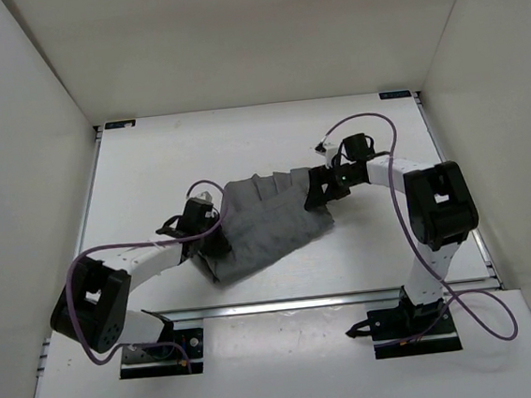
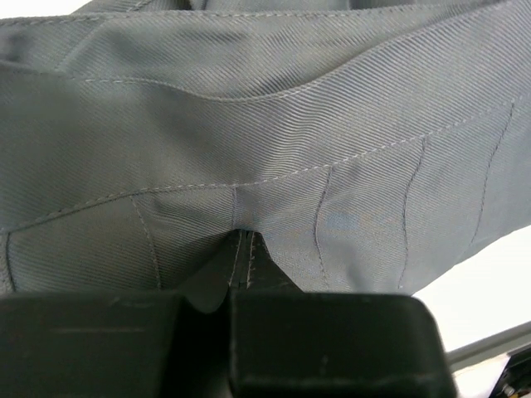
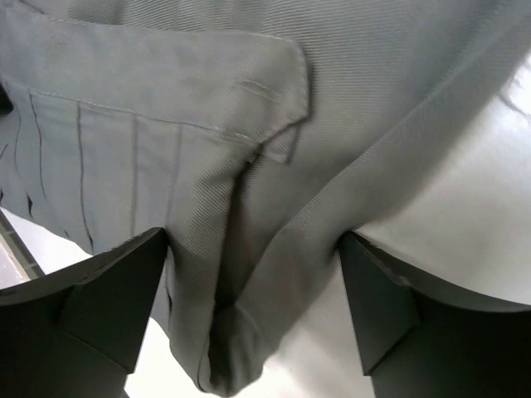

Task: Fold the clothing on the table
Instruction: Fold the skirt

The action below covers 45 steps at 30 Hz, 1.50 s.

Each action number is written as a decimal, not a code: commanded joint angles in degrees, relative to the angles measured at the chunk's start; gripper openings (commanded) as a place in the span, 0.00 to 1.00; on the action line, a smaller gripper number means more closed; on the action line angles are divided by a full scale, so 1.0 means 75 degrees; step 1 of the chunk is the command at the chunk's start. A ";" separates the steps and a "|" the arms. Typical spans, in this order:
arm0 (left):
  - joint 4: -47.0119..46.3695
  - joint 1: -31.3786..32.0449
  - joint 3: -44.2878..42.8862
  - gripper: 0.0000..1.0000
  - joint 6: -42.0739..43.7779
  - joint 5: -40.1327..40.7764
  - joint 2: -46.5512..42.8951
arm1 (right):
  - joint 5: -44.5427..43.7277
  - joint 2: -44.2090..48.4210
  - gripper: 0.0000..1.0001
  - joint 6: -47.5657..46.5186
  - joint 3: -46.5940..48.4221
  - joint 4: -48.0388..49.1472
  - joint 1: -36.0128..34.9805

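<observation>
Bright, even overhead light, faint shadows, soft-focus wrist-view foregrounds

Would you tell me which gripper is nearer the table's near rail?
Left. The left gripper, shut on the clothing's left edge, sits closer to the table's near rail; the right gripper, open over the clothing's right side, is farther back.

One garment (image 1: 266, 225), one table (image 1: 149, 163), two arms (image 1: 149, 260) (image 1: 404, 171), apparently two hands (image 2: 236, 267) (image 3: 253, 286)
</observation>
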<state>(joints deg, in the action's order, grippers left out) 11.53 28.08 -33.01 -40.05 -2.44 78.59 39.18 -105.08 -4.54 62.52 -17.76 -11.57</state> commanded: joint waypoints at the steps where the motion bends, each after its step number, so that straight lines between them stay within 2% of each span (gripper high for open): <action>1: 0.0021 -0.0111 -0.0157 0.00 0.0254 0.0103 0.0688 | 0.0108 -0.0508 0.80 -0.0063 0.0287 -0.0140 -0.0167; 7: 0.0056 -0.0099 -0.1279 0.00 0.0652 -0.0190 0.1719 | -0.0057 -0.0813 0.81 -0.0157 0.0652 -0.0281 -0.0390; 10: 0.0196 -0.0192 -0.1738 0.00 0.0735 -0.0273 0.2141 | -0.0207 -0.0978 0.72 -0.0099 0.0711 -0.0280 -0.0332; 12: 0.0360 -0.0286 -0.2065 0.00 0.0910 -0.0296 0.2365 | -0.0384 -0.1107 0.59 -0.0110 0.0711 -0.0374 -0.0367; 14: 0.0385 -0.0356 -0.2301 0.00 0.1027 -0.0413 0.2576 | -0.0699 -0.1212 0.36 -0.0098 0.0792 -0.0386 -0.0367; 15: 0.0419 -0.0403 -0.2440 0.00 0.1097 -0.0518 0.2669 | -0.0735 -0.1294 0.30 -0.0006 0.0758 -0.0386 -0.0321; 16: 0.0397 -0.0427 -0.2651 0.00 0.1168 -0.0623 0.2844 | -0.0805 -0.1260 0.18 0.0100 0.0769 -0.0340 -0.0285; 18: 0.0583 -0.0380 -0.3095 0.00 0.1402 -0.0741 0.3230 | -0.0783 -0.1167 0.02 0.0310 0.0583 -0.0223 0.0006; 22: 0.1227 -0.0018 -0.4441 0.00 0.1847 -0.0929 0.4355 | -0.0876 -0.0394 0.00 0.0778 0.0032 0.0351 0.0593; 26: 0.1474 0.0288 -0.5358 0.00 0.1860 -0.1174 0.5118 | -0.1145 0.0088 0.00 0.0675 0.0253 -0.0289 0.1132; 29: 0.1475 0.0685 -0.5733 0.00 0.1662 -0.1444 0.5435 | -0.1204 0.0252 0.00 0.0382 0.0989 -0.0864 0.1180; 32: 0.1288 0.0908 -0.5817 0.00 0.1462 -0.1666 0.5681 | -0.1286 0.0357 0.00 0.0406 0.1786 -0.1311 0.0876; 40: 0.0409 0.1084 -0.5911 0.00 0.0747 -0.2265 0.6244 | -0.1287 0.0101 0.00 0.0558 0.3943 -0.2061 -0.0833; 45: -0.0060 0.0875 -0.5781 0.00 0.0419 -0.2511 0.6303 | -0.1228 -0.0157 0.00 0.0758 0.4074 -0.2202 -0.1375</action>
<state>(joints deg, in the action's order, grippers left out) 8.47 34.98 -79.09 -36.12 -21.58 122.17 28.91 -106.02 0.45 92.20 -31.46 -21.17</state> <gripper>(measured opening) 0.023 0.076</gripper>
